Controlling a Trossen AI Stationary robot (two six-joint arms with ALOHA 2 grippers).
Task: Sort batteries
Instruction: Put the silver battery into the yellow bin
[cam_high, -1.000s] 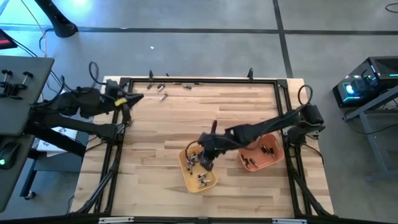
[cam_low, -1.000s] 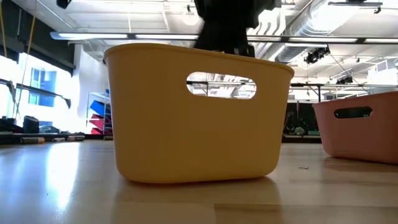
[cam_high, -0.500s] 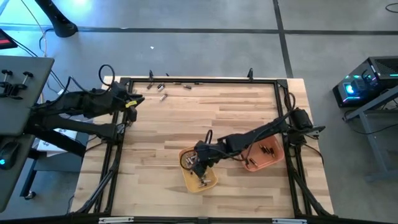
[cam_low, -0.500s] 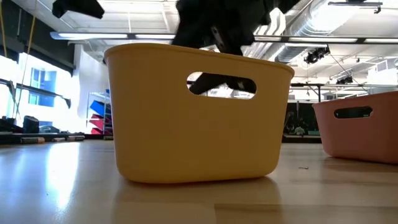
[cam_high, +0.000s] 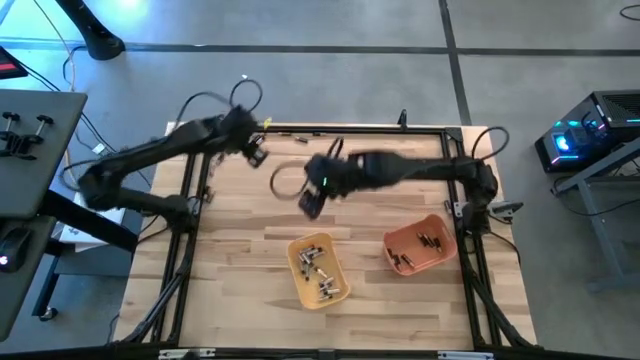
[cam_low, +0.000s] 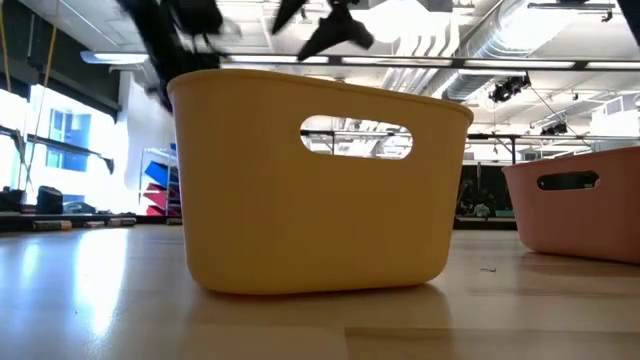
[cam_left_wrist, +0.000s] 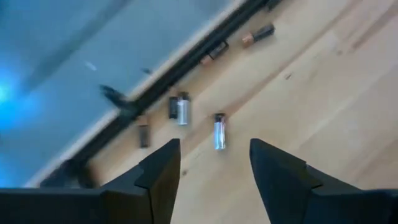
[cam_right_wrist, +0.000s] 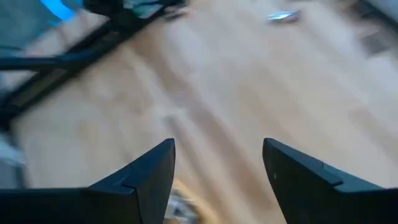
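Where trays hide contents: batteries (cam_high: 318, 268) overhead.

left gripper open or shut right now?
Open. In its wrist view the left gripper has both fingers spread with bare wood between them, over loose batteries near the table edge.

Overhead, looking straight down on the whole table (cam_high: 250, 240). Low, level, close behind the yellow tray (cam_low: 310, 180), shared with overhead. Wrist views angled down at wood.
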